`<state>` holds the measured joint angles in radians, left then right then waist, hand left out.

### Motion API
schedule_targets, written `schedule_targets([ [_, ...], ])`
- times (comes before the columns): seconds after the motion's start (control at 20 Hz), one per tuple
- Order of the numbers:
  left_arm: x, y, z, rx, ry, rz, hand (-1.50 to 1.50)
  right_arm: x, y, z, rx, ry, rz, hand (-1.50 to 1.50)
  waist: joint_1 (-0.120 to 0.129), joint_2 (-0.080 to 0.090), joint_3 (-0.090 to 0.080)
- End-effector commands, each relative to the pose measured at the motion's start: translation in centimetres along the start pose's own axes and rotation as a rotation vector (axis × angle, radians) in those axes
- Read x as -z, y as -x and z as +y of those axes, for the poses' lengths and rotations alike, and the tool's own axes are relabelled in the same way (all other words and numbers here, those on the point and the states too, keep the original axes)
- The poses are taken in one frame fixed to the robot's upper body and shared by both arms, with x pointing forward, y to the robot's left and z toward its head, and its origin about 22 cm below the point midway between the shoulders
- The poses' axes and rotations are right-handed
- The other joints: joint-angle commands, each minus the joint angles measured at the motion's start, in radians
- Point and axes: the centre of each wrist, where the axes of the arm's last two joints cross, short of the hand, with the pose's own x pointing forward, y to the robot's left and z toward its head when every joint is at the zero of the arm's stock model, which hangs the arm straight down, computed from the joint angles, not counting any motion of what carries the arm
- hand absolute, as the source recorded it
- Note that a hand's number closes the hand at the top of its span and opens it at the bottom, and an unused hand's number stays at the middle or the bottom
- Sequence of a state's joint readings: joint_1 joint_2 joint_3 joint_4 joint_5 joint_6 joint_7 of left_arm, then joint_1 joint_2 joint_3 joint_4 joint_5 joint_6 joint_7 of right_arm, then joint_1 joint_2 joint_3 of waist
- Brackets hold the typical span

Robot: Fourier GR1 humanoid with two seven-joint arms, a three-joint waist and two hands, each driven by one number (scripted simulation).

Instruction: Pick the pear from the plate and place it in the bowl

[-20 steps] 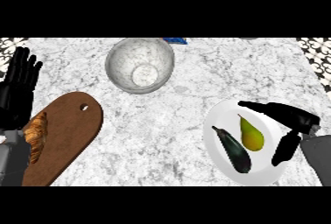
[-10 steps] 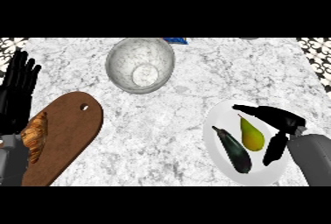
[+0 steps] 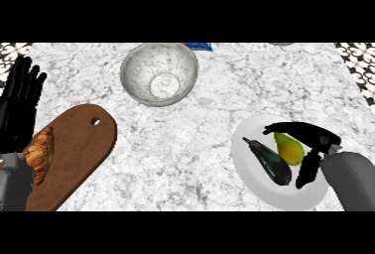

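Bowl [image 3: 159,73] sat upper centre on worktop [image 3: 190,144]. Plate [image 3: 275,191] lower right held pear [image 3: 290,149], with eggplant [image 3: 270,161] just left of it. Cutting board [image 3: 73,154] lower left carried croissant [image 3: 39,154] at its left edge.

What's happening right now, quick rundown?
Right hand open around pear on plate. Left hand open, resting. Eggplant beside pear. Bowl waiting.

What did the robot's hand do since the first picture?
The right hand slid left and down across the plate until it closed in around the pear, fingers above, thumb below; it has not lifted it. The eggplant shifted a little; the bowl, cutting board and left hand stayed put.
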<state>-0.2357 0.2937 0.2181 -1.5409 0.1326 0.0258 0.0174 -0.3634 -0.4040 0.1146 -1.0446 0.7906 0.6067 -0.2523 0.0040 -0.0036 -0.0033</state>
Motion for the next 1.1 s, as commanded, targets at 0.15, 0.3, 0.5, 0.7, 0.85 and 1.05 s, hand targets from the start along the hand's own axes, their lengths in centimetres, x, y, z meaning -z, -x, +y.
schedule_targets([
  [0.15,-0.3,0.2,-1.4,0.000,-0.003,0.017,0.00,1.5,1.1,-0.2,-0.013,0.072,-0.067,1.50,0.004,0.005,0.004],
  [0.3,0.6,0.0,-0.2,0.001,-0.003,0.005,0.00,0.0,1.4,-0.3,-0.035,0.110,-0.085,1.50,-0.002,0.004,0.003],
  [0.5,0.6,1.8,0.4,0.006,-0.007,0.000,0.00,0.2,-1.7,0.8,0.009,0.203,0.061,1.50,-0.025,0.000,0.002],
  [0.7,-0.7,1.2,2.7,0.039,-0.091,0.040,0.00,-3.4,4.1,4.3,0.079,0.350,0.562,1.50,-0.114,-0.029,-0.006],
  [0.85,-0.8,1.1,3.2,0.045,-0.107,0.044,0.00,-3.9,3.5,5.9,0.100,0.464,0.732,1.50,-0.129,-0.032,-0.007],
  [1.05,-1.4,1.5,4.4,0.055,-0.110,0.044,0.00,-4.4,-0.5,6.7,0.072,0.624,0.819,1.50,-0.114,-0.031,-0.008],
])
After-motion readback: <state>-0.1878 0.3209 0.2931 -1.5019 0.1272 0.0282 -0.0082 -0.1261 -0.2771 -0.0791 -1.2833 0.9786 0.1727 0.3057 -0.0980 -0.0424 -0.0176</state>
